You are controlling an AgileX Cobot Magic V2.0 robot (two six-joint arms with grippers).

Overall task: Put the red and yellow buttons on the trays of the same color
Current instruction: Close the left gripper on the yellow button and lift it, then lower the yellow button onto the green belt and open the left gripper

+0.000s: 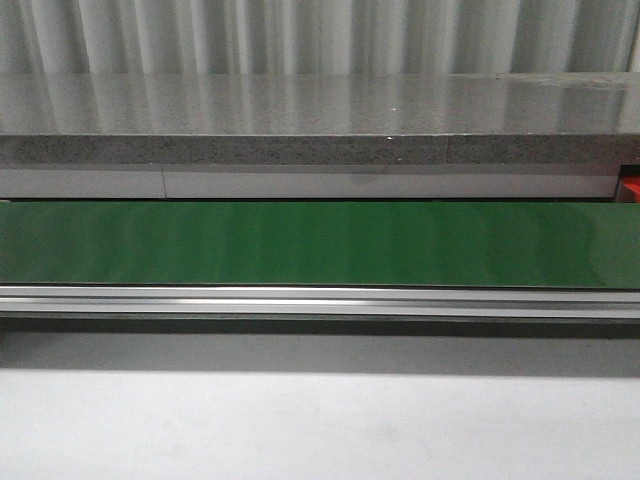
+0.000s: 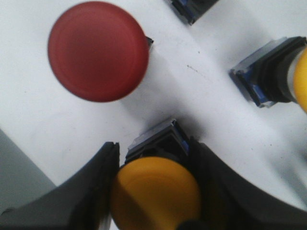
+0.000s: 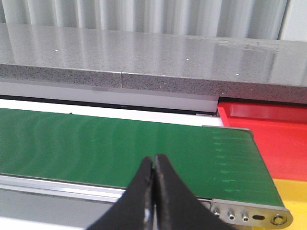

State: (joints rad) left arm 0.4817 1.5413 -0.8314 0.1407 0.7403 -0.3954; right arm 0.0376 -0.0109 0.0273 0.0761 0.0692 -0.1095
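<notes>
In the left wrist view, the left end effector (image 2: 156, 191) has its two black fingers (image 2: 86, 191) pressed against either side of a yellow mushroom-head push button (image 2: 156, 194), gripping it; the glossy rounded cap faces the camera and its black-and-blue block body (image 2: 156, 140) points away toward the white desk (image 2: 201, 96). Beyond it on the desk stands a red mushroom-head push button (image 2: 98, 51), its broad matte dome turned to the camera, apart from the fingers. Off to one side stands a second yellow button with a black-and-blue body (image 2: 268, 72), cap up, cut by the picture's edge.

The right wrist view shows none of these: the right end effector (image 3: 154, 191) hangs with its black tips pressed together and nothing between them, above a green conveyor belt (image 3: 105, 148). Past the belt's end sit a flat yellow tray (image 3: 295, 196) and, farther, a flat red tray (image 3: 268, 129).

The front view shows only the green belt and a sliver of the red tray at its far right, beneath a grey speckled stone ledge (image 1: 300, 148)
</notes>
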